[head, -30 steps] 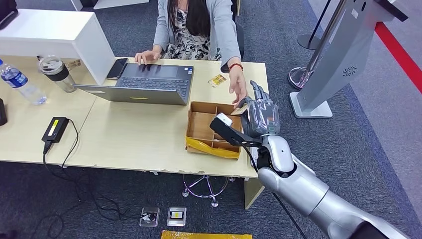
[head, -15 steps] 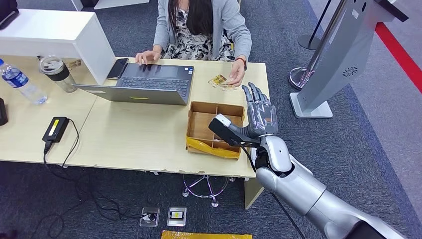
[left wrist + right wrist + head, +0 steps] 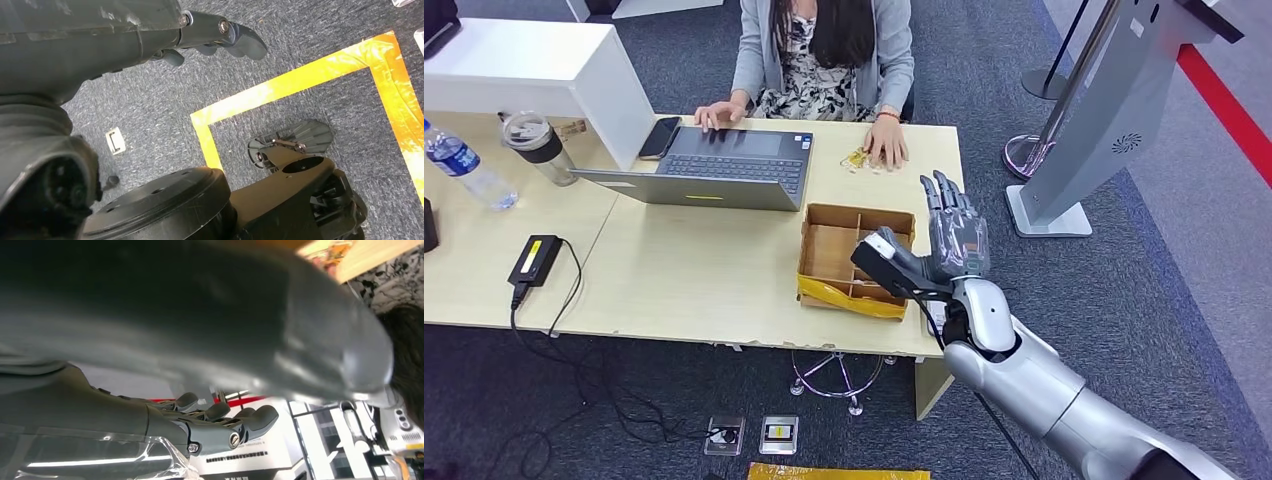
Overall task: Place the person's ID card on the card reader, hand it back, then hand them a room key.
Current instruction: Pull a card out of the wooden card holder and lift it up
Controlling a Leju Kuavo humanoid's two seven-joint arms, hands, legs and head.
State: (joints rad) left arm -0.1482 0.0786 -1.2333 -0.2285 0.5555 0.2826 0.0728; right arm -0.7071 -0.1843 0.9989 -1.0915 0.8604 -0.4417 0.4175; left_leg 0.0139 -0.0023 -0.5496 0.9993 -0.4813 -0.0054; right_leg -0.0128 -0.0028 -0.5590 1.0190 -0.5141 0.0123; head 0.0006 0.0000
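I'm looking down on the wooden table (image 3: 684, 270) with a person (image 3: 829, 50) seated across it, one hand on the open laptop (image 3: 714, 165). The cardboard box (image 3: 854, 258) sits near my right arm. My right hand (image 3: 954, 235) hovers just past the box, fingers straight and spread, holding nothing. The card (image 3: 861, 159) lies on the table under the person's other hand (image 3: 886, 148). My left hand (image 3: 210, 37) hangs over carpet, fingers open, empty.
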